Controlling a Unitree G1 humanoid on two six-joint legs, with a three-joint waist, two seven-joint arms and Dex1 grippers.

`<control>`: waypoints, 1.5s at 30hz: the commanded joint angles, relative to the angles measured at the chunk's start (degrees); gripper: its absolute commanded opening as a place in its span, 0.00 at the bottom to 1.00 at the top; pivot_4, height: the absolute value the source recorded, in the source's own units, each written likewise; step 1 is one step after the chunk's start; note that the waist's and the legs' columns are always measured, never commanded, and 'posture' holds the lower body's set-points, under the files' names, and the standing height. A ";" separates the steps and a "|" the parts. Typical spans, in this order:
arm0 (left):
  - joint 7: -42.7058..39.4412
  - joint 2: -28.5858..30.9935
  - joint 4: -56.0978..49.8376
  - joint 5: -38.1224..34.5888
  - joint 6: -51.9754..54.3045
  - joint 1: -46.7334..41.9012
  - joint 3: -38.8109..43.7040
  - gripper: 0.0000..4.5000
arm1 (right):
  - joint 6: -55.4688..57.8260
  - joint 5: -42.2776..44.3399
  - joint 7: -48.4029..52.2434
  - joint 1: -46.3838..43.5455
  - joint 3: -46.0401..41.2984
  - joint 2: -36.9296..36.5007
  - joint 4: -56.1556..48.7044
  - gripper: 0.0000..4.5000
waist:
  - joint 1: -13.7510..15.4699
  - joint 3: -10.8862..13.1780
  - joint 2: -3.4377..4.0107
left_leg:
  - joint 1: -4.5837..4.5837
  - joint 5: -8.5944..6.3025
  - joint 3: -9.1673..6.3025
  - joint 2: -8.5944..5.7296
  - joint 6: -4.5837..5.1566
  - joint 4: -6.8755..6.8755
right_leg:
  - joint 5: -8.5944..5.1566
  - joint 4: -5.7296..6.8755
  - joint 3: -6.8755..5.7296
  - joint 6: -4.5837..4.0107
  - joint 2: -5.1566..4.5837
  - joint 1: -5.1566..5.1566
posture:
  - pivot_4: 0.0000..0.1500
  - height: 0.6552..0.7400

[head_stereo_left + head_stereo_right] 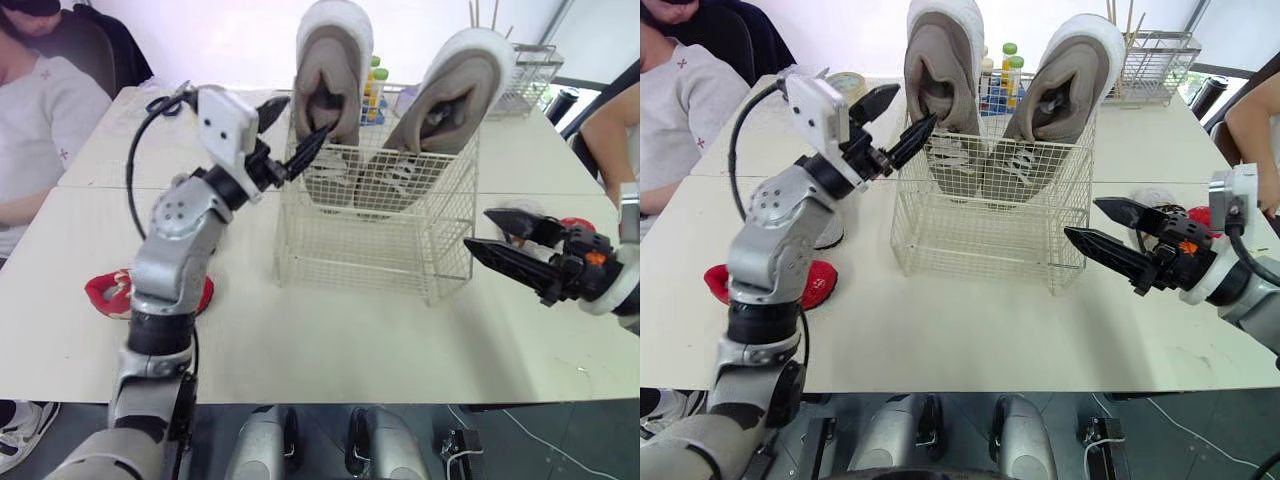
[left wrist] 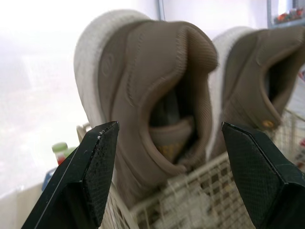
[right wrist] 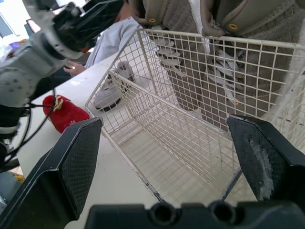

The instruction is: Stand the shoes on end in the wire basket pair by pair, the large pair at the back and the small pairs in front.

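Note:
The white wire basket [image 1: 372, 262] stands mid-table. Two large tan shoes stand on end against its back wall, one on the left [image 1: 333, 70] and one on the right [image 1: 455, 95], heels up. My left gripper [image 1: 308, 113] is open at the basket's upper left rim, right by the left shoe's heel opening [image 2: 171, 119], holding nothing. Beside the basket's right wall my right gripper [image 1: 477, 228] hovers open and empty. A small red shoe [image 1: 110, 292] lies behind my left arm. A small grey shoe [image 3: 112, 90] lies left of the basket. Another red shoe [image 1: 578, 225] peeks behind the right gripper.
A person in white sits at the table's left [image 1: 45, 110], and another person's arm [image 1: 610, 130] shows at the right. A metal dish rack [image 1: 525, 75] stands at the back right, with bottles [image 1: 375, 90] behind the basket. The table's front edge [image 1: 330, 400] is near.

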 commanded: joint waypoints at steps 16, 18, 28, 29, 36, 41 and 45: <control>17.46 2.04 -25.98 -40.76 25.91 25.37 22.99 0.99 | 1.16 -5.72 9.43 -2.00 -13.56 -8.15 24.60 1.00 | 0.41 -0.15 0.19 | 0.13 0.03 -0.06 -0.03 -0.05 0.06 | -0.03 -0.04 0.05 0.02 -0.01 0.24 | 1.00 1.00; 19.60 -0.90 -29.52 -38.93 24.48 28.92 18.88 0.99 | -0.87 -10.03 8.96 -1.38 -14.02 -8.17 29.12 1.00 | 0.40 -0.22 0.17 | 0.18 0.07 -0.18 -0.03 -0.06 0.08 | 0.00 -0.16 -0.01 -0.07 -0.02 0.40 | 1.00 1.00; 14.97 -0.55 -41.69 -26.49 14.74 47.56 1.85 0.99 | -17.17 -27.87 -5.00 1.46 -6.84 7.02 27.81 1.00 | -0.16 -1.21 1.44 | 0.38 -0.06 0.01 -0.02 0.09 -0.08 | -0.01 -0.56 0.07 -0.08 0.02 0.59 | 1.00 1.00; 14.82 0.14 -42.95 -25.58 14.51 48.80 0.52 0.99 | -16.40 -27.36 -4.66 2.68 -6.73 7.81 26.24 1.00 | -0.13 -1.25 1.52 | 0.39 -0.09 -0.01 0.01 0.13 -0.12 | -0.01 -0.56 0.06 -0.09 0.03 0.58 | 1.00 1.00; 19.07 1.77 -45.28 -21.97 8.30 53.03 -10.35 0.99 | -19.84 -33.14 -10.65 10.46 -5.43 13.58 17.36 1.00 | -0.16 -1.46 1.90 | 0.33 -0.35 -0.04 -0.01 0.42 -0.14 | -0.09 -0.75 0.06 -0.28 0.02 0.58 | 1.00 1.00; 18.17 1.65 -43.78 -15.01 5.98 56.16 -17.16 0.99 | -21.36 -37.70 -15.29 8.64 -0.64 16.63 14.93 1.00 | -0.95 -1.50 1.97 | 0.23 -0.39 -0.02 -0.01 0.45 -0.16 | -0.10 -0.80 0.07 -0.28 0.04 0.45 | 1.00 1.00; 17.13 0.52 -40.68 -12.19 3.92 55.61 -18.13 0.99 | -21.81 -39.46 -17.31 7.69 1.33 18.68 15.27 1.00 | -1.30 -1.51 2.00 | 0.09 -0.35 -0.04 -0.01 0.52 -0.17 | -0.10 -0.80 0.05 -0.29 0.04 0.29 | 1.00 1.00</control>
